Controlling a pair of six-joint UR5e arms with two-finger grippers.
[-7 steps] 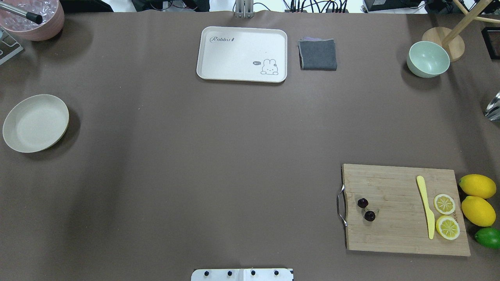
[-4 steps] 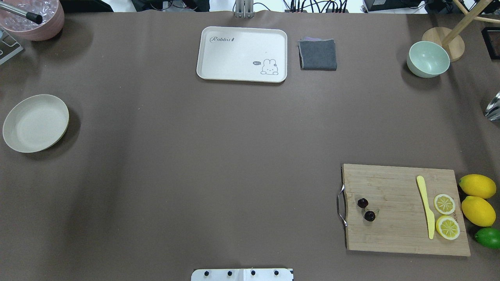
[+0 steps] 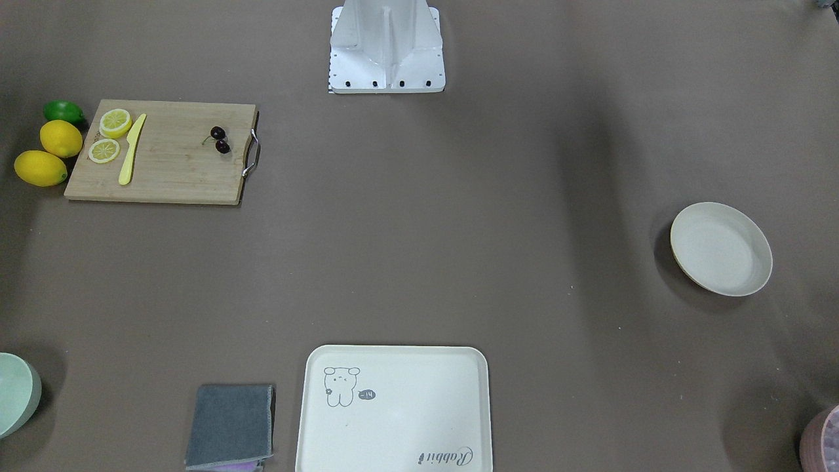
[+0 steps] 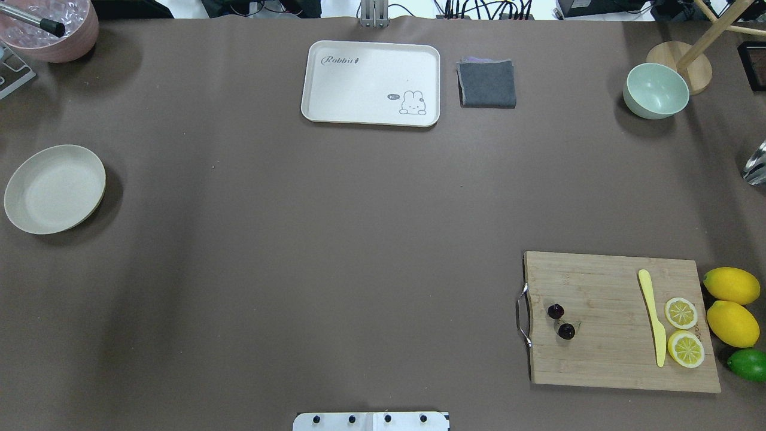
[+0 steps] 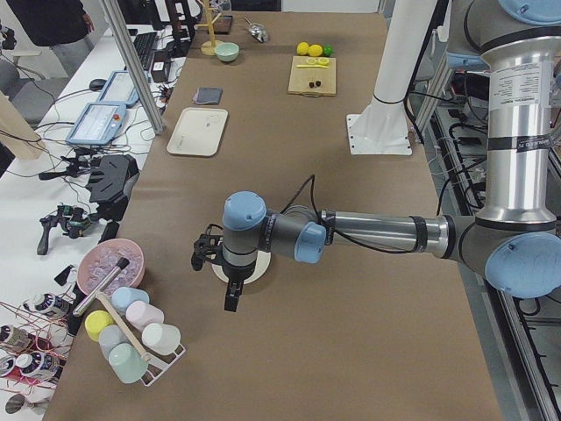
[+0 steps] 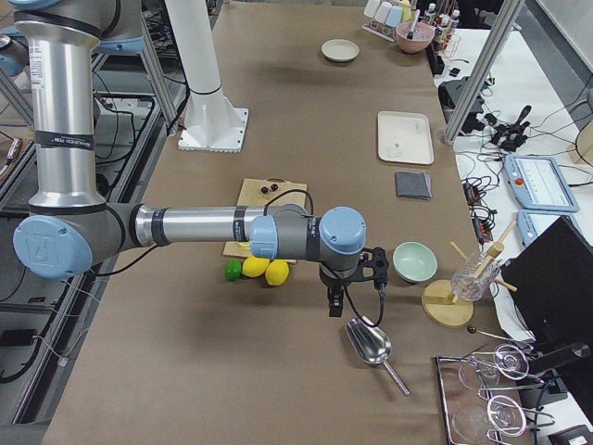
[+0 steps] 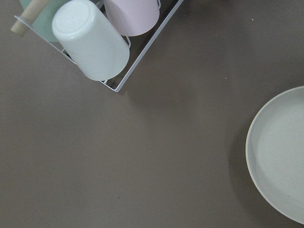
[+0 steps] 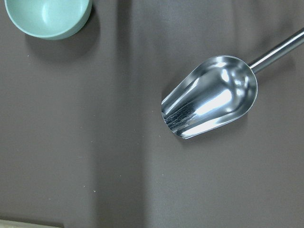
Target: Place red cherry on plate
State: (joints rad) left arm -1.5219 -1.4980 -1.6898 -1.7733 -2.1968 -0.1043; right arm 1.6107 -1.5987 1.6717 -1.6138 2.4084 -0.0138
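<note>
Spreading wide, brown table covering. Sitting empty at far left: round cream-white shallow plate (image 4: 54, 188), left gripper (image 5: 232, 298) hanging near, open and empty. Lying well apart at right, on rectangular wooden cutting board (image 4: 616, 359): tiny dark red cherry pair (image 4: 561, 321). Hovering past the board, right gripper (image 6: 334, 304), likewise open and empty. Seemingly just starting the pick; next likely reaching down, pinching the cherries gently.

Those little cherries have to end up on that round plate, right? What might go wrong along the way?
1. The red cherry is a tiny pair joined by thin stems, so a grasp could catch only one fruit or slip off.
2. It lies close to the metal handle of the cutting board, so a descent there might clip the handle.
3. The plate sits at the table's opposite end, which means a long carry and perhaps a drop.
</note>
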